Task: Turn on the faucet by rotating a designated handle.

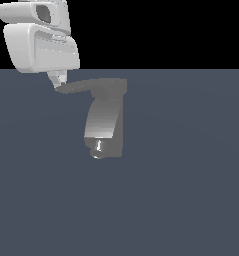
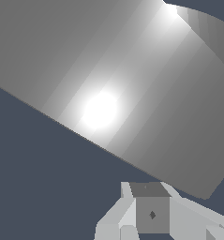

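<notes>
You're looking at the faucet (image 1: pixel 105 120) sitting mid-scene on the flat dark surface (image 1: pixel 191 190), roughly centred in the exterior view, with its shiny spout (image 1: pixel 102 122) running down toward the camera and ending in a small bright nozzle (image 1: pixel 98 146). The handle (image 1: pixel 83 87) is lying flat across the faucet's top, tapering to a point aimed at the exterior view's left. Your tool (image 1: pixel 59 84) is hanging at the upper left of that view, white body above, fingertips coming down right at the handle's pointed tip and appearing to touch it. You can't tell from either view whether the fingers are apart or together. In the wrist view, a big grey curved face with a bright glare spot is filling most of the frame, with the tool's fingers (image 2: pixel 153 213) showing at the edge.
</notes>
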{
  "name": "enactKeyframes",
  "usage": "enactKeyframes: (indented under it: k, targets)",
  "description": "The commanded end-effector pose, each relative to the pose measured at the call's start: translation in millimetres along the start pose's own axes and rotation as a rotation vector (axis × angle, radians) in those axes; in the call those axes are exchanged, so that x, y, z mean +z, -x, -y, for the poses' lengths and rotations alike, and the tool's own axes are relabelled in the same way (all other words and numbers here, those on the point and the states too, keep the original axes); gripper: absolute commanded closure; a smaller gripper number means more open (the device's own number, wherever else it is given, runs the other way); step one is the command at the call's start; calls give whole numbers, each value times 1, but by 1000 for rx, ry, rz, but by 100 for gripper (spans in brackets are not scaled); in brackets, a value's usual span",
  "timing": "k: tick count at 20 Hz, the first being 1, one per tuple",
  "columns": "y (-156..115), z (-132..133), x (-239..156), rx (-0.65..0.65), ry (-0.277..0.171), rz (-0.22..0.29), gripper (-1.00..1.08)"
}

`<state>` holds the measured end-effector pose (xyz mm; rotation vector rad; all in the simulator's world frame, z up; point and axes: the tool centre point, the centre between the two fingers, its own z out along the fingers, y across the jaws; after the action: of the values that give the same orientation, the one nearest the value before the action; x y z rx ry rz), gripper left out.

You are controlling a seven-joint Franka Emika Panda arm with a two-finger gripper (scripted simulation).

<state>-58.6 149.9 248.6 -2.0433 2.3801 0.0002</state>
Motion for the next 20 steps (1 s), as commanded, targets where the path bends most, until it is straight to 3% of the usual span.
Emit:
enactKeyframes:
  k: [1, 20]
  targets:
    - [-10, -4, 0, 9, 2, -3, 108]
    - [-43, -45, 0, 6, 2, -3, 108]
